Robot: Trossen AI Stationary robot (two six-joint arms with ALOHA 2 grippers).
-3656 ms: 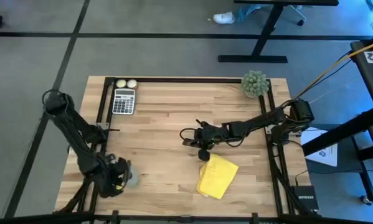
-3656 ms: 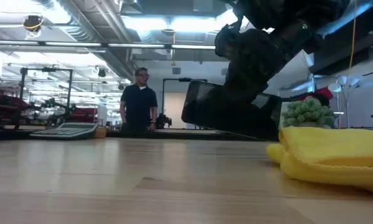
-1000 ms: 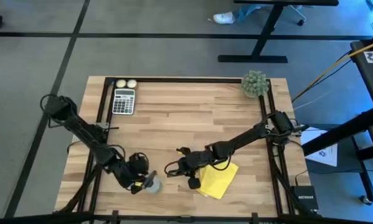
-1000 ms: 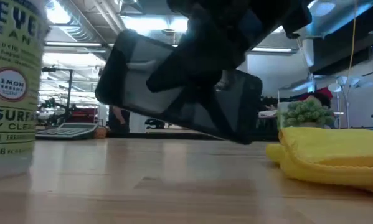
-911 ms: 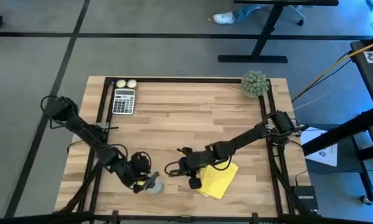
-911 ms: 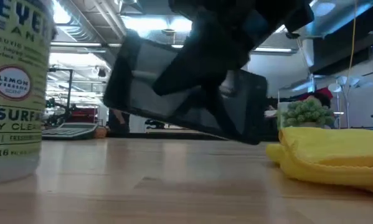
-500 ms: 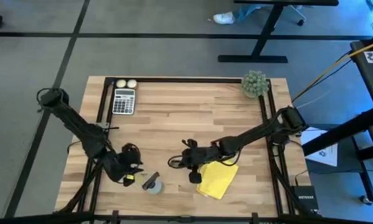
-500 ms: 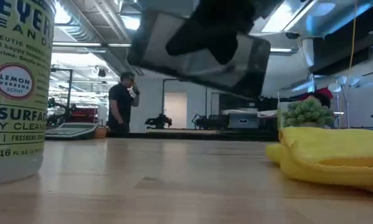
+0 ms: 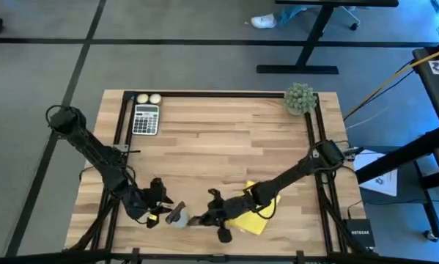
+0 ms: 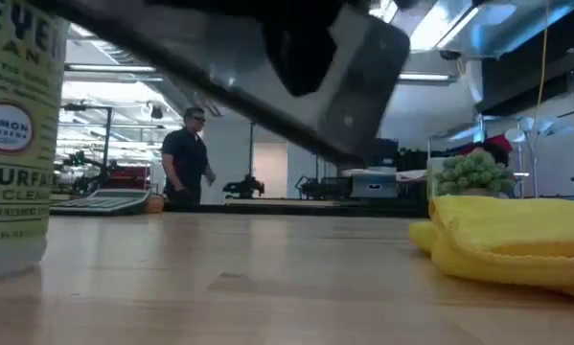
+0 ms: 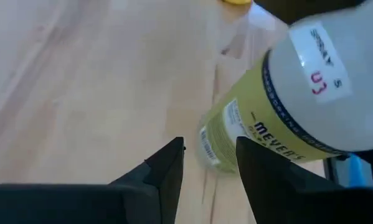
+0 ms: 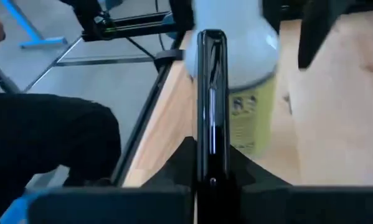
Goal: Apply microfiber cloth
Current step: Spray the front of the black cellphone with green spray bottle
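Gripping the smartphone edge-on, our right gripper hovers beside the spray bottle; left gripper released nearby; microfiber cloth lies untouched.

Calculator and two small balls at the table's far left corner; plant far right; spray bottle near front edge; person standing beyond.

Microfiber cloth partly under right arm
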